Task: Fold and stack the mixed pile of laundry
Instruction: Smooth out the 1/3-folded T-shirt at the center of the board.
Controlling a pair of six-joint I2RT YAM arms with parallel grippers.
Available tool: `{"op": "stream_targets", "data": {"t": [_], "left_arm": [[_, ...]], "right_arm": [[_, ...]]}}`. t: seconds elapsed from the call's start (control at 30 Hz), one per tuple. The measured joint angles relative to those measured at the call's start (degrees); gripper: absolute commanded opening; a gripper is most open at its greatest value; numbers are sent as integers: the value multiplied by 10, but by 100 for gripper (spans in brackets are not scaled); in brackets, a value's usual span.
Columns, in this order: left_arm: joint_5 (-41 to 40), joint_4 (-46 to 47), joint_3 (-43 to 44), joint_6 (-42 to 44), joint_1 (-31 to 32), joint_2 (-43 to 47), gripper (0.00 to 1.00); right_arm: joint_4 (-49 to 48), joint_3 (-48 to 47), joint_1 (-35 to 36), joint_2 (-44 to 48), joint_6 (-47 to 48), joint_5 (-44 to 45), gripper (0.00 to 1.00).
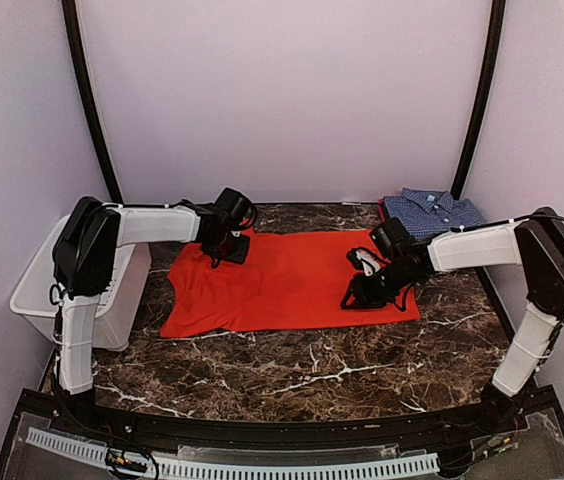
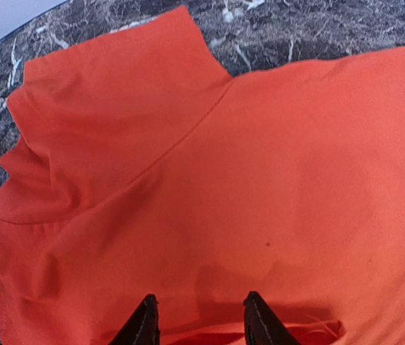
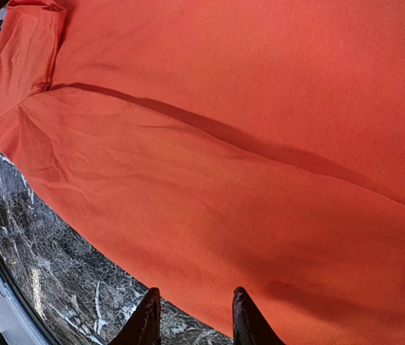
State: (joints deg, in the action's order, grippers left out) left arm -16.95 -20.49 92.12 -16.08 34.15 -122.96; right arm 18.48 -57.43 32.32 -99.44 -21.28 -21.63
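On veined marble (image 1: 292, 375) — soft orange-red shirt (image 1: 292, 280), flat, faintly creased.

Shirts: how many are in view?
2. The orange-red shirt lies spread centrally; the blue checked shirt sits folded at the far right corner. The basket may hide more.

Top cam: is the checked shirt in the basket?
No, the checked shirt lies folded on the table at the far right, while the basket stands at the left.
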Motion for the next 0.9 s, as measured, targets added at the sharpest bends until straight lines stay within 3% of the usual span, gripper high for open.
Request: {"op": "stream_targets", "data": {"t": [0.2, 0.57, 0.77, 0.9], "left_arm": [[3, -6, 10, 3, -2, 14, 42], [117, -19, -261, -54, 22, 240, 45], [153, -34, -374, -114, 67, 308, 48], [151, -55, -421, -168, 63, 327, 49]], "right_arm": [[1, 0, 2, 0, 1, 2, 31], [80, 0, 8, 31, 45, 70, 31], [120, 2, 9, 46, 52, 99, 31], [144, 2, 9, 28, 51, 123, 29]]}}
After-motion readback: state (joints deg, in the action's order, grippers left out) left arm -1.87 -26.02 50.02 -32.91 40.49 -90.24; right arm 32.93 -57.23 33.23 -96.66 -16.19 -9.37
